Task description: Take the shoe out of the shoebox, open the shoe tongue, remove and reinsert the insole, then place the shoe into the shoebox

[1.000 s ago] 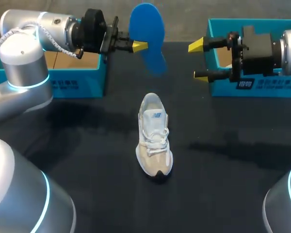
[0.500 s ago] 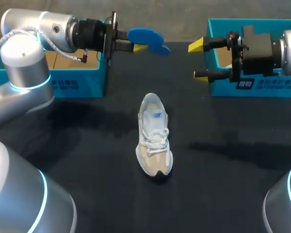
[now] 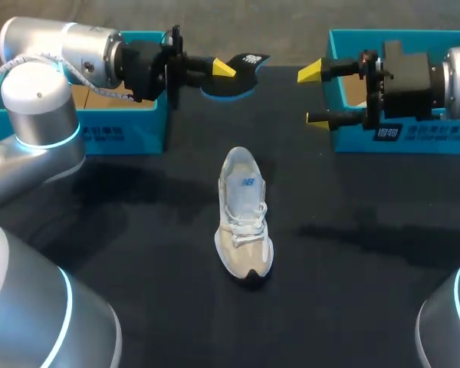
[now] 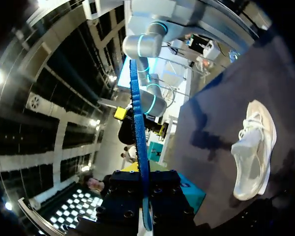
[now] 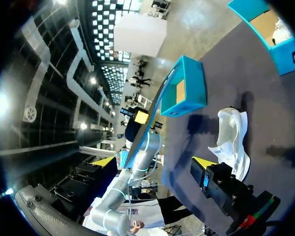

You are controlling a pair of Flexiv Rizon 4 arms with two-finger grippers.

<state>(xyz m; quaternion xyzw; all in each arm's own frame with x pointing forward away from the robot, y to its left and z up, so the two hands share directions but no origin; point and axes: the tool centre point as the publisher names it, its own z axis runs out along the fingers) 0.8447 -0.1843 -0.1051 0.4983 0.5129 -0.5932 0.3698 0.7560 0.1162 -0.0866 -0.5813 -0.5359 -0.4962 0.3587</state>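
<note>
Head view: one white shoe (image 3: 244, 222) stands mid-table, toe toward the robot. One blue insole (image 3: 244, 70) is clamped in the left gripper (image 3: 221, 69), between two blue boxes, left box (image 3: 123, 132) and right box (image 3: 414, 136). The right gripper (image 3: 314, 96) hangs with fingers apart.

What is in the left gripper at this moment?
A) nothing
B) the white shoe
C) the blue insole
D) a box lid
C: the left gripper is shut on the blue insole, while the white shoe stands apart from it.
</note>
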